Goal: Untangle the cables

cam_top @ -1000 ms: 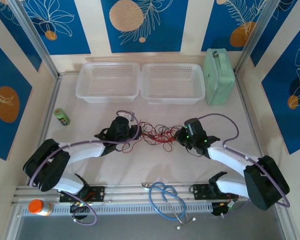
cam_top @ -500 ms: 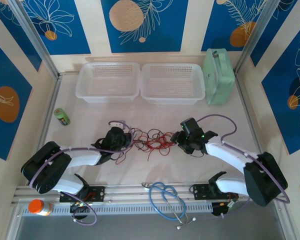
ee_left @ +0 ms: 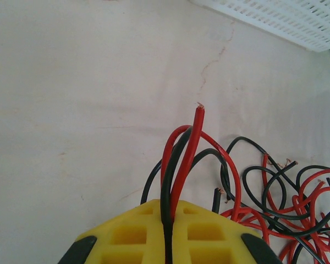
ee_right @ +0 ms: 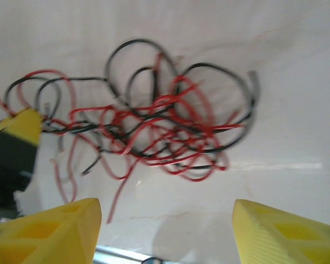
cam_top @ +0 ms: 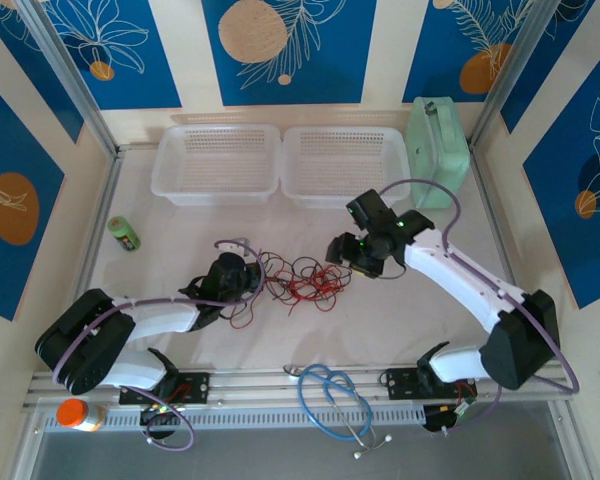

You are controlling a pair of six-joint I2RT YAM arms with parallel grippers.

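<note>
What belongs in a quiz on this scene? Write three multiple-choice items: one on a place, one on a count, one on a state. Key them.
1. Where do the cables lie?
A on the green case
B on the table, between the left hand and the right hand
C on the stethoscope

2. How many white baskets stand at the far edge?
A three
B one
C two

3. The left hand is:
A shut on cables
B open
C shut on a bottle

Key:
1 B, the bunch lies between them.
2 C, two stand side by side.
3 A, red and black strands run between its yellow fingers.
</note>
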